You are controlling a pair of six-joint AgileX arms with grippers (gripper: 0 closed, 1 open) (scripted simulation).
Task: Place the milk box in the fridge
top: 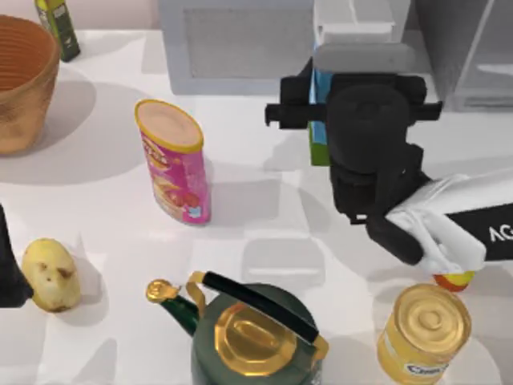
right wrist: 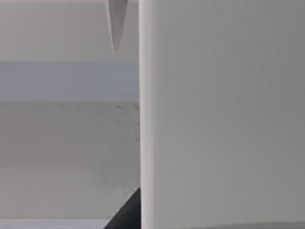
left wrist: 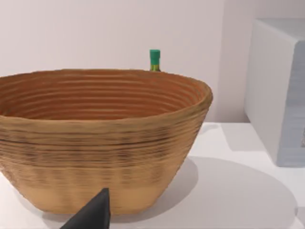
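The milk box (top: 321, 96) stands tall at the back of the table, showing a white top, a light-blue side and a green bottom band. My right gripper (top: 358, 95) is shut on the milk box from the front, its black body covering most of the carton. In the right wrist view the milk box (right wrist: 219, 114) appears as a broad pale face very close up. The fridge (top: 469, 52) is the grey cabinet at the back right, just right of the carton. My left arm (top: 6, 269) is parked at the table's left edge.
A pale-grey microwave (top: 236, 40) stands just left of the carton. A pink snack tube (top: 172, 160), a green kettle (top: 248, 333), a yellow can (top: 425, 329) and a potato (top: 48, 277) stand nearer. A wicker basket (top: 24, 80) and a bottle (top: 58, 24) occupy the back left.
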